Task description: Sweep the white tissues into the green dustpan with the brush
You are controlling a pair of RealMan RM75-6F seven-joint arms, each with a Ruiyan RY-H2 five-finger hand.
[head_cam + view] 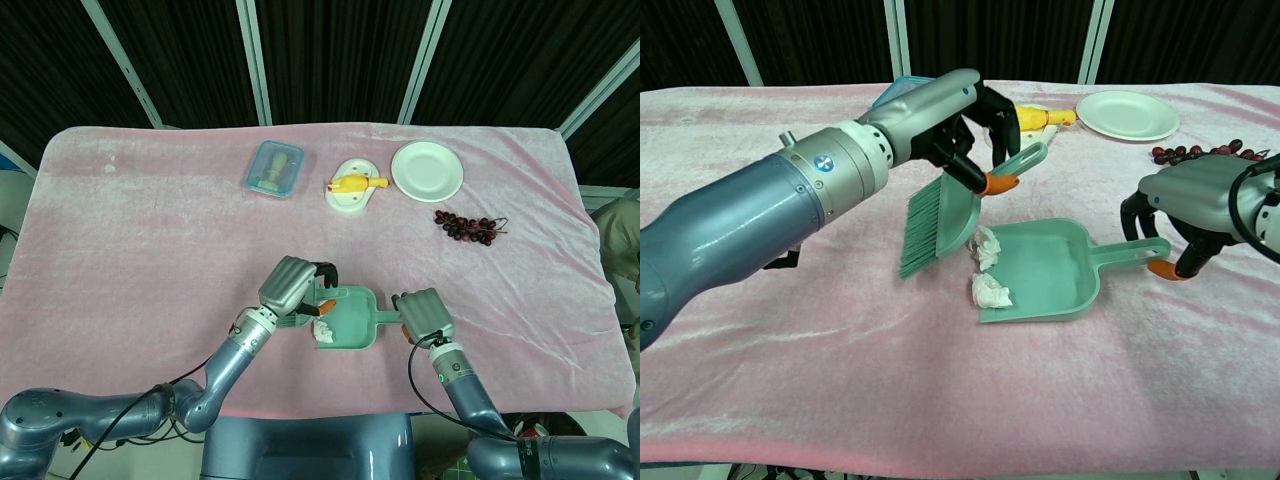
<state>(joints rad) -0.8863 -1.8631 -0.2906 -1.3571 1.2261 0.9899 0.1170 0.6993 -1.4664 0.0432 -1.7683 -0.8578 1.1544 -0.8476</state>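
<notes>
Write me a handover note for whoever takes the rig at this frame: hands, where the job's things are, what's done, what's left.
Left hand holds the brush, lifted off the cloth just left of the dustpan.
Right hand grips the dustpan handle; the pan lies flat on the pink cloth.
Two white tissues sit at the pan's open left edge, one at the lip, the other just behind it; neither is clearly inside.
Done: tissues gathered to the mouth.
Left: lower the brush behind them and sweep right into the pan.
</notes>
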